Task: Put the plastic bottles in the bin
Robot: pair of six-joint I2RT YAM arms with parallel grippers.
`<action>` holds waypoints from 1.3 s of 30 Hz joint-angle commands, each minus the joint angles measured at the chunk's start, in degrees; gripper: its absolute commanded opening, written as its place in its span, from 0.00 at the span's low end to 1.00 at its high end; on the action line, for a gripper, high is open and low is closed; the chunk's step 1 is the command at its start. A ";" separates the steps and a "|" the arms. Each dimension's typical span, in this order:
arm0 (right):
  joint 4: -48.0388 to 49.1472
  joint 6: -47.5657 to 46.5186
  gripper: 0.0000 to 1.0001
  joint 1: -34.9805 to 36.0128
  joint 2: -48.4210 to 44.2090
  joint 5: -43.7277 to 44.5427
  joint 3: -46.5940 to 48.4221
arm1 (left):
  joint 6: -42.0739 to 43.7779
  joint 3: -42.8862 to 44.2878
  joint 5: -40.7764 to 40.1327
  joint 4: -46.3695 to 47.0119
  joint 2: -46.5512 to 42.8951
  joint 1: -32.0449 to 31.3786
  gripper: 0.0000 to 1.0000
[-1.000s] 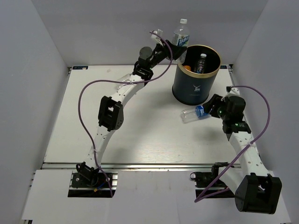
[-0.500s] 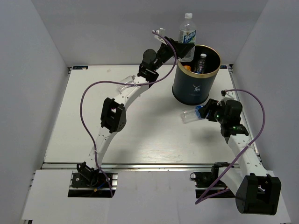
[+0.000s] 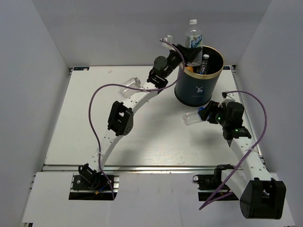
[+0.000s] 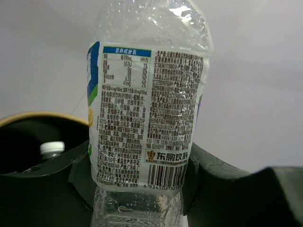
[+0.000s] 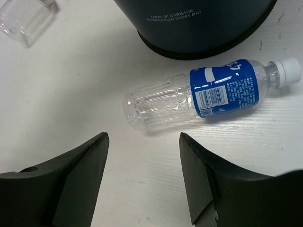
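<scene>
The dark navy bin (image 3: 198,87) with a gold rim stands at the back right, with a white-capped bottle (image 3: 204,63) inside it. My left gripper (image 3: 188,53) is shut on a clear upright bottle (image 3: 193,37) and holds it over the bin's left rim. In the left wrist view that bottle (image 4: 147,109) sits between the jaws, with the bin's rim (image 4: 38,117) and a white cap (image 4: 52,148) at the left. My right gripper (image 3: 209,113) is open above a blue-labelled bottle (image 3: 193,117) lying by the bin's base. The right wrist view shows the bottle (image 5: 208,94) just beyond the gripper (image 5: 144,142).
Another clear bottle (image 3: 129,86) lies on the white table at the back left of the bin; it also shows in the right wrist view (image 5: 24,19). The bin's base (image 5: 199,23) is just behind the lying bottle. White walls enclose the table.
My left arm has carried the upright bottle to the right, from beside the bin to over its rim. My right gripper has shifted slightly left, closer to the lying bottle.
</scene>
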 commanded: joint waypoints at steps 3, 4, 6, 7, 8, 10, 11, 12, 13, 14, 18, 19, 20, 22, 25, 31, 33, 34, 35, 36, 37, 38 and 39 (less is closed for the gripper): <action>2.30 0.52 0.67 0.81 -1.24 -0.92 -0.41 | 2.72 1.18 -4.15 -2.57 -0.48 -1.03 0.64; 2.22 0.52 0.69 0.90 -1.42 -0.92 -0.58 | 2.73 1.18 -4.67 -3.36 0.04 -1.03 0.70; 2.21 0.26 0.72 1.07 -1.68 -0.92 -0.93 | 2.73 1.18 -4.68 -3.89 0.05 -1.03 0.91; 2.22 0.17 0.74 1.16 -1.68 -0.92 -1.11 | 2.73 1.70 -4.68 -3.90 0.05 -1.03 0.91; 2.04 -0.01 0.79 1.16 -1.77 -0.83 -1.11 | 2.73 1.71 -4.68 -3.90 0.05 -1.03 0.98; 2.13 -0.71 0.83 1.51 -1.77 -0.65 -1.20 | 3.26 1.71 -4.68 -4.50 -0.48 -1.03 1.00; 2.21 -1.06 0.83 1.69 -1.60 -0.22 -1.29 | 3.86 1.71 -4.68 -4.51 -0.48 -1.03 1.00; 2.04 -1.58 0.84 1.86 -1.77 -0.22 -1.20 | 3.87 1.71 -4.68 -4.51 -1.09 -1.03 1.00; 2.21 -2.29 0.84 2.04 -1.77 -0.30 -0.85 | 3.87 1.71 -4.68 -4.51 -1.62 -1.03 1.00; 2.13 -3.16 0.84 2.22 -1.68 -0.22 -0.93 | 4.39 1.71 -4.68 -5.12 -1.62 -1.03 1.00; 2.21 -9.48 0.86 3.09 -0.81 0.05 -0.23 | 7.02 0.39 -3.19 -6.26 -5.57 -1.03 1.00; 2.22 -16.72 0.86 3.44 -1.15 0.14 0.12 | 8.25 -0.66 -3.19 -7.05 -7.14 -1.03 1.00; 2.04 -20.97 0.86 3.80 -1.07 -1.17 0.73 | 11.31 -1.45 -2.23 -8.19 -11.25 -1.03 1.00; 1.60 -34.88 0.86 4.76 0.51 -3.28 2.39 | 15.10 -7.21 -0.55 -13.09 -17.15 -1.03 1.00; -1.30 -48.41 0.86 6.79 4.54 -5.75 4.94 | 21.35 -22.82 0.24 -19.07 -32.70 -1.03 1.00; -6.39 -67.14 0.86 7.66 12.71 -6.72 10.83 | 29.44 -57.05 -3.88 -30.07 -58.63 0.29 1.00; -7.54 -71.45 0.84 7.23 13.96 -8.30 12.94 | 30.23 -68.71 -6.52 -30.87 -68.39 0.29 1.00; -9.63 -72.86 0.82 7.14 15.27 -8.91 13.30 | 30.24 -71.83 -7.57 -31.57 -71.29 0.29 1.00; -10.43 -74.52 0.81 7.14 16.50 -9.87 14.17 | 30.24 -74.56 -8.71 -33.15 -73.93 0.29 1.00; -12.01 -75.93 0.81 6.97 17.55 -9.71 14.53 | 30.85 -78.85 -9.24 -34.12 -78.66 0.29 1.00; -12.98 -77.25 0.81 6.70 17.91 -11.27 14.71 | 31.37 -80.63 -9.25 -35.00 -80.70 0.29 1.00; -14.82 -77.61 0.81 6.35 18.79 -12.07 15.32 | 31.38 -82.21 -9.77 -36.49 -82.55 0.29 1.00; -17.01 -78.92 0.81 6.26 19.49 -13.04 15.85 | 31.38 -84.93 -9.78 -37.37 -84.22 0.29 1.00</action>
